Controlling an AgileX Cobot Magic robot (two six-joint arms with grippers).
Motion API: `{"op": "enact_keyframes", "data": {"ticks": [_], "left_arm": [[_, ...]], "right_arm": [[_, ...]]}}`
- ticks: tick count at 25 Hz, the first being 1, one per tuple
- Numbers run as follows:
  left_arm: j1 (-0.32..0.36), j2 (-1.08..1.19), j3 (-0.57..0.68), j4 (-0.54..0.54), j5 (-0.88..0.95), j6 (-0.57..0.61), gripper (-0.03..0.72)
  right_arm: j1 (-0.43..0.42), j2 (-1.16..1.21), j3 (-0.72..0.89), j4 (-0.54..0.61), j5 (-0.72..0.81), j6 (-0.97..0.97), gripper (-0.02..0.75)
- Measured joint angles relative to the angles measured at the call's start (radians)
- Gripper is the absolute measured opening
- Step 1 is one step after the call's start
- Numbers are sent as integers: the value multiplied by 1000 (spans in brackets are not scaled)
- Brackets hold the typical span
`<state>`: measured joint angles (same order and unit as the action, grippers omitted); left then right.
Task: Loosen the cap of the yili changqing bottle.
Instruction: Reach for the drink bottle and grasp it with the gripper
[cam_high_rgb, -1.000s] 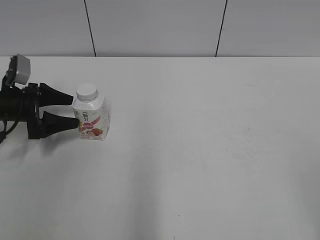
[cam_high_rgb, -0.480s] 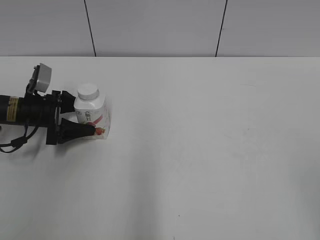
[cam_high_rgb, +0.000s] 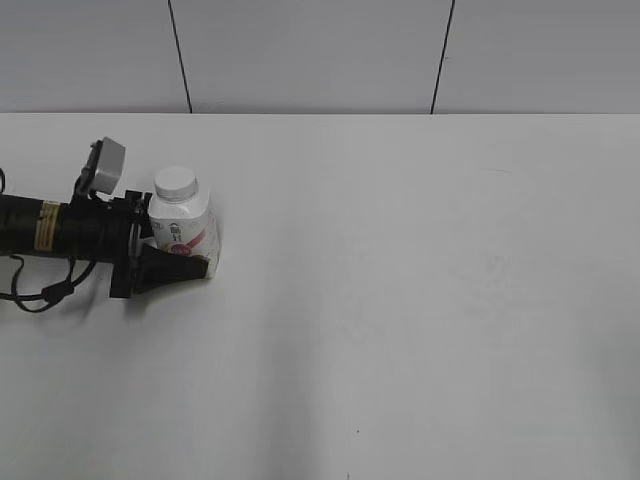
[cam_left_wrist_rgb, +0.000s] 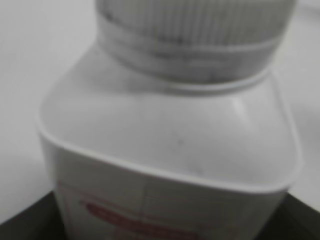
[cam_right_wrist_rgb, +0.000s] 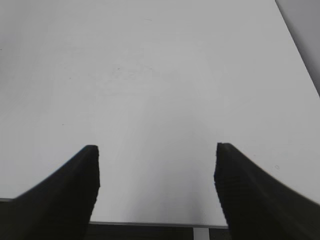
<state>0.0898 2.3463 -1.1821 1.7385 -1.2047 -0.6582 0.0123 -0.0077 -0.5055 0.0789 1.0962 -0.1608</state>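
The yili changqing bottle stands upright at the table's left, white with a pink-red label. Its white ribbed cap sits on the neck. My left gripper lies level and straddles the bottle's lower body: the near jaw runs along its front side, and the far jaw is hidden behind it. In the left wrist view the bottle and cap fill the frame, with dark jaw tips at the bottom corners; contact cannot be told. My right gripper is open and empty over bare table.
The white table runs to a grey panelled wall at the back. The right wrist view shows the table's edge just under the jaws. The right arm does not show in the exterior view.
My left gripper has slid to the right, from just short of the bottle to having its jaws on either side of the bottle's body. The bottle has stayed in place.
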Motion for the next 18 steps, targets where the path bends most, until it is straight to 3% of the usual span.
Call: {"op": "enact_keyframes", "data": {"ticks": [4,9,18], "left_arm": [[-6,2,0,-9,0,-1,523],[-6,2,0,-16,6,-1,435],[-34,4,-1,-52,15,-9,434]], "right_arm": [[0,0,0,0,0,0,565],[0,0,0,0,0,0,565],[0,0,0,0,0,0,565]]}}
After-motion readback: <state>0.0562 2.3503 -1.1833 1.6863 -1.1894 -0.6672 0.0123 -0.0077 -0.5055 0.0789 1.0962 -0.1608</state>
